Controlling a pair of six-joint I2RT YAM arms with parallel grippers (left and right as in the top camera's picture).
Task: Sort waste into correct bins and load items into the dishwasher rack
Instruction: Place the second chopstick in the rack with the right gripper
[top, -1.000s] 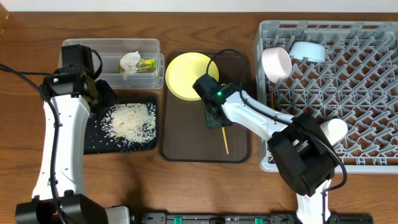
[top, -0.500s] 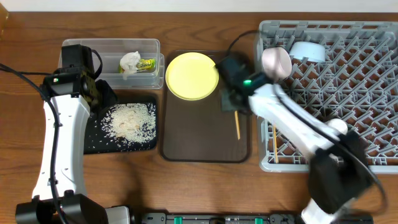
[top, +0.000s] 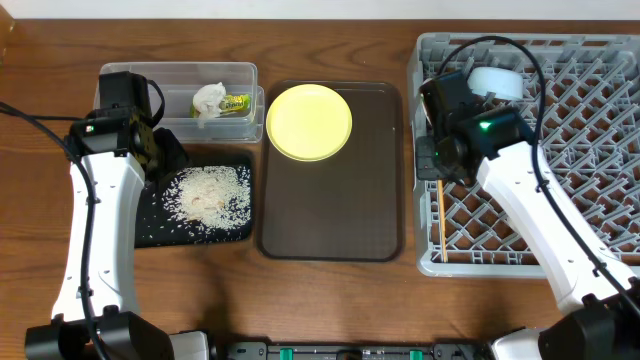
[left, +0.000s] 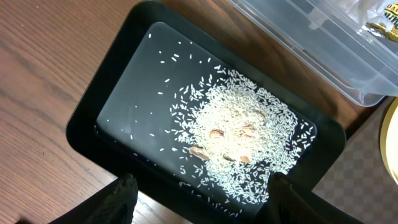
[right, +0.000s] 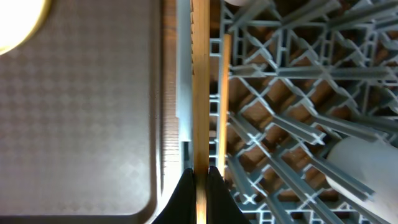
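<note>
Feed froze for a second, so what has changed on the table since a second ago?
The right gripper, shut on a chopstick, carried it right, off the brown serving tray to the left edge of the dishwasher rack, beside the other chopstick already lying there. Left gripper, rice, tissue, snack wrapper and yellow plate stayed put.

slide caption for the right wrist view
Right gripper shut on a chopstick over the rack left edge, second chopstick lying inside
</note>
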